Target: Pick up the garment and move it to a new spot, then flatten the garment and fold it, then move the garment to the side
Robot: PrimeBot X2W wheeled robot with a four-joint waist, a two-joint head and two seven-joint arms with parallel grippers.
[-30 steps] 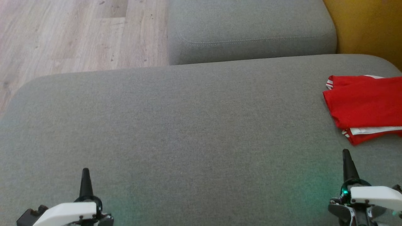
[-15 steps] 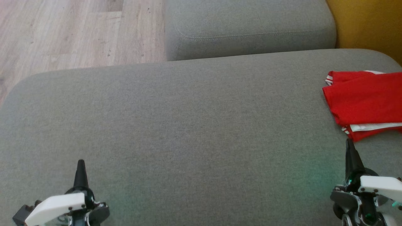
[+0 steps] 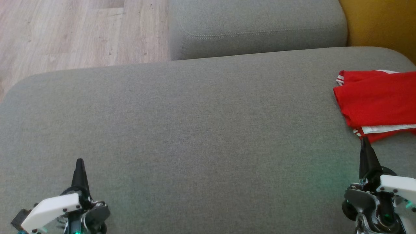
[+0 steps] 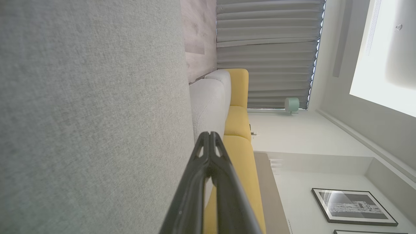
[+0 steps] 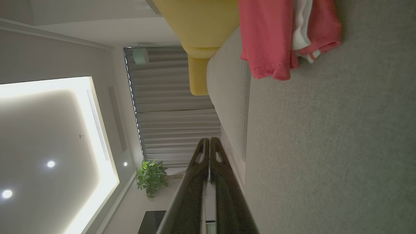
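Left pincer (image 3: 79, 161) low at near left, fingers pressed together, holding nothing. Right pincer (image 3: 364, 140) low at near right, likewise pressed together and holding nothing. Both hover over a wide grey woven-fabric sofa cushion (image 3: 195, 130).

Folded red fabric garment with white striped trim (image 3: 377, 97) lies flat on the cushion just past the right pincer's tip and slightly to its right. Tip overlaps the garment's near edge in the head view; contact unclear. Long axis runs crosswise to the pincer's fingers, off the right frame edge. Its short end faces the left pincer, well apart from it, with striped hems at both corners there.

Beyond both pincers: a second grey upholstered cushion block (image 3: 256, 29). Pale wood-plank floor (image 3: 65, 32) far ahead of the left pincer. Mustard-yellow upholstery (image 3: 380, 26) far ahead of the right. Wrist views add grey pleated curtains (image 4: 266, 48), a green leafy potted plant (image 5: 151, 177), and a black-framed picture (image 4: 354, 206).
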